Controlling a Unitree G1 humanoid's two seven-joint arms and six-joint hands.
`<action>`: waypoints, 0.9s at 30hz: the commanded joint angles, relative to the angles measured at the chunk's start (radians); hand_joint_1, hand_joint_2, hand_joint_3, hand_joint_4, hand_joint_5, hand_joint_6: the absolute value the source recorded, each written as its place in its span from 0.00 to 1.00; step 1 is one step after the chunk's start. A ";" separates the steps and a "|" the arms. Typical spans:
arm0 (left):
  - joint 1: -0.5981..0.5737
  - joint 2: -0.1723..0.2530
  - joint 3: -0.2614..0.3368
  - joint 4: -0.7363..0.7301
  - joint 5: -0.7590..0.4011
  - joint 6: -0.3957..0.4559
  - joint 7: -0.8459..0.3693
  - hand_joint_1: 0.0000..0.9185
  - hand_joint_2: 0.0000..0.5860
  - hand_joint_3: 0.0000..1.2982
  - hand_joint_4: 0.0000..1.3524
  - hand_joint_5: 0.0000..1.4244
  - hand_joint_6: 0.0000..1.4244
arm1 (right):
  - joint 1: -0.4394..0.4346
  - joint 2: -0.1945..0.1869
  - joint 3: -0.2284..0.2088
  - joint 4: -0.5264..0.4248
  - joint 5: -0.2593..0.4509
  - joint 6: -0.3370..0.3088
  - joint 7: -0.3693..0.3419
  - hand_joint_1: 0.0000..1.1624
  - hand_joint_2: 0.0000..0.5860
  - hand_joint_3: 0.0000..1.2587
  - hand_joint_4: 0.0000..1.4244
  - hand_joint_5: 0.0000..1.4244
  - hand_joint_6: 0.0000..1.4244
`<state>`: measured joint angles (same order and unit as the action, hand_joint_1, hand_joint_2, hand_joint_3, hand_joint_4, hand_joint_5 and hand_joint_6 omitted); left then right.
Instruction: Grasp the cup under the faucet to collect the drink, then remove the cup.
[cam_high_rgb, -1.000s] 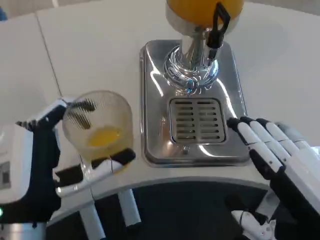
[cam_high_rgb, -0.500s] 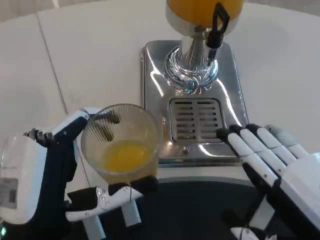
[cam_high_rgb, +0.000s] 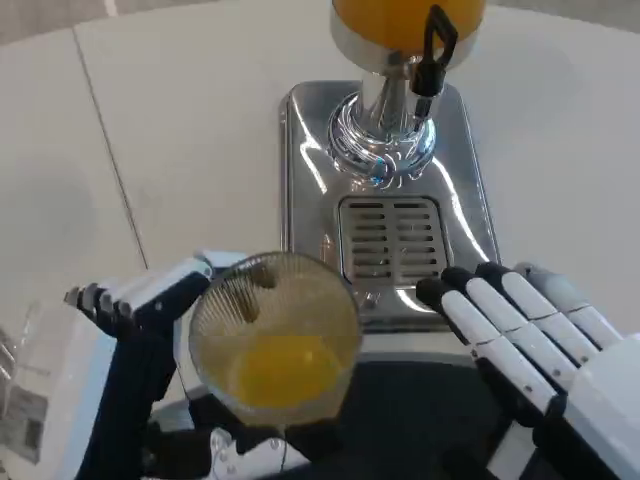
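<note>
Near table edge | left hand (cam_high_rgb: 140, 340) fingers grasping cup (cam_high_rgb: 275, 340), beside drip tray (cam_high_rgb: 300, 200) | right hand (cam_high_rgb: 540, 350) fingers released

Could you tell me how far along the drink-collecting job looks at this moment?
Mostly done: the cup already holds orange drink and sits off the drip grille, away from the faucet. In hand: the left hand grips it near the table edge. The right hand waits, fingers extended. Left: setting it down, perhaps.

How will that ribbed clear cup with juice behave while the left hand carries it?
Cup looks thin clear plastic, so it may flex if the left hand squeezes. Only a shallow pool of juice shows: probably light, yet able to slosh if tipped.
</note>
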<state>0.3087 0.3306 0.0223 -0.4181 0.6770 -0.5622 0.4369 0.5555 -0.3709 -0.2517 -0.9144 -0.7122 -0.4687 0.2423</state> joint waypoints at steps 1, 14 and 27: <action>0.010 -0.023 0.005 -0.021 -0.007 -0.046 -0.001 0.80 0.00 0.85 0.81 1.00 1.00 | 0.042 0.033 0.015 -0.012 -0.004 -0.033 -0.020 0.10 0.89 0.00 0.00 0.00 0.00; -0.001 -0.051 0.004 -0.012 -0.008 -0.060 -0.034 0.80 0.00 0.85 0.81 1.00 1.00 | 0.160 0.144 0.049 -0.048 -0.039 -0.093 -0.046 0.08 0.91 0.00 0.00 0.00 0.00; 0.005 -0.067 0.000 -0.015 0.011 -0.066 -0.036 0.80 0.00 0.85 0.81 1.00 1.00 | 0.099 0.179 0.109 -0.062 -0.076 -0.032 -0.008 0.07 0.94 0.00 0.00 0.00 0.00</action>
<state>0.3110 0.2742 0.0247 -0.4180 0.6805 -0.5926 0.3982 0.6549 -0.1976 -0.1542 -0.9577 -0.7694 -0.5094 0.2247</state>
